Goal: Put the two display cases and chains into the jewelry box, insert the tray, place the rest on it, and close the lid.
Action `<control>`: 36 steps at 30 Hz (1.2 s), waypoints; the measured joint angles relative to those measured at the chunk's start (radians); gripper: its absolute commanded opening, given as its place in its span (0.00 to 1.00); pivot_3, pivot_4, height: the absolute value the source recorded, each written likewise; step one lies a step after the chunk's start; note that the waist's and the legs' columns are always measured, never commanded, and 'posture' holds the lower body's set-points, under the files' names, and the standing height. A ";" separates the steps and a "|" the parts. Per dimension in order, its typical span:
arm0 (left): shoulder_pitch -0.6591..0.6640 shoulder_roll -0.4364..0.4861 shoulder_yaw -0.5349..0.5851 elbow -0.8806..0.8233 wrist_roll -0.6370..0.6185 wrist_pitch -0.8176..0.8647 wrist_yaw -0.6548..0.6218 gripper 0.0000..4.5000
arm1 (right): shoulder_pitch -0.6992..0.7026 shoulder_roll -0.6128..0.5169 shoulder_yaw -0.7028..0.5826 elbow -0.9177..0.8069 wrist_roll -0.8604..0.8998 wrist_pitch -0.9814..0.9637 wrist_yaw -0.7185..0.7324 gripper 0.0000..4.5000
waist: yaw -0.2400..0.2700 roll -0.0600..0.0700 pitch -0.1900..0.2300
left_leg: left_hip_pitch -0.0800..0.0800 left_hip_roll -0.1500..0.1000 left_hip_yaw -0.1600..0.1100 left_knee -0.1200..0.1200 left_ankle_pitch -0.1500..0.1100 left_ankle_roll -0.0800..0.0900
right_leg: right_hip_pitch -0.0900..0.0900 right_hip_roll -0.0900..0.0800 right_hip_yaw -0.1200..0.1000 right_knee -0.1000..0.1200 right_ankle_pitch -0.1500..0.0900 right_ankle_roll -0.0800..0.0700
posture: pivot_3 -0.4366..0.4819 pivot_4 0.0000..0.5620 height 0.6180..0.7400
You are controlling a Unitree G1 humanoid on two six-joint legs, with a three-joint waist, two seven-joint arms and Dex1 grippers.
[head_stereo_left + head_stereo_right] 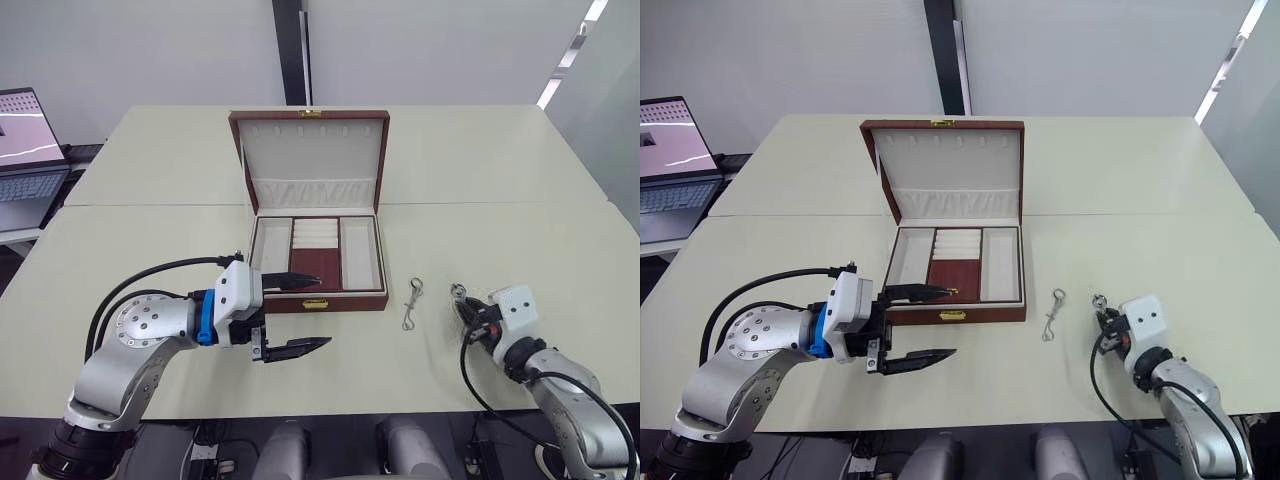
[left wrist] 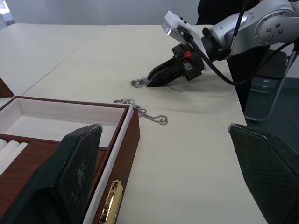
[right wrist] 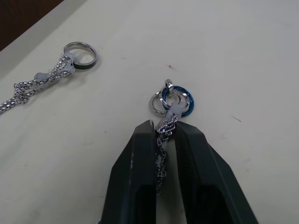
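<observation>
The jewelry box [image 1: 318, 303] stands open mid-table, its lid [image 1: 312, 150] upright behind it. The tray [image 1: 312, 266] sits inside the box, showing cream side compartments and a brown centre panel. My left gripper [image 1: 326, 311] is open at the box's front left corner, one finger over the rim and one in front of the wall. My right gripper [image 3: 163, 128] is closing on a thin silver piece with blue and silver rings [image 3: 176, 101], low at the table to the right. A second thin ring-topped piece [image 1: 412, 303] lies between box and right gripper. The display cases are hidden.
A laptop [image 1: 25, 150] stands on a side table at the far left. A seam [image 1: 150, 205] runs across the table behind the box. The table's front edge lies close behind both grippers.
</observation>
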 measured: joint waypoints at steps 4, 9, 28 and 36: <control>0.005 -0.007 0.000 0.004 0.008 -0.007 -0.001 1.00 | 0.000 0.000 -0.003 0.000 0.002 0.001 0.000 0.00 | 0.000 0.000 0.000 | 0.000 0.000 0.000 0.000 0.000 0.000 | 0.000 0.000 0.000 0.000 0.000 0.000 | 0.48 0.27 1.00; 0.012 -0.013 0.000 0.014 0.011 -0.020 -0.009 1.00 | -0.001 0.006 -0.019 0.007 0.021 -0.015 0.012 0.00 | 0.000 0.000 0.000 | 0.000 0.000 0.000 0.000 0.000 0.000 | 0.000 0.000 0.000 0.000 0.000 0.000 | 0.48 0.27 1.00; 0.024 -0.025 0.001 0.059 0.014 -0.049 -0.009 1.00 | -0.103 -0.024 -0.075 -0.126 0.273 -0.008 0.136 0.00 | 0.000 0.001 0.001 | -0.001 0.000 0.000 0.000 0.000 0.000 | -0.001 0.000 0.000 0.001 0.000 0.000 | 0.48 0.27 1.00; 0.055 -0.042 0.010 0.058 0.014 -0.061 0.037 1.00 | -0.218 -0.047 -0.051 -0.171 0.327 0.063 0.127 0.00 | 0.000 0.001 0.001 | -0.001 0.000 0.000 0.000 0.000 0.000 | -0.001 0.000 0.000 0.001 0.000 0.000 | 0.48 0.27 1.00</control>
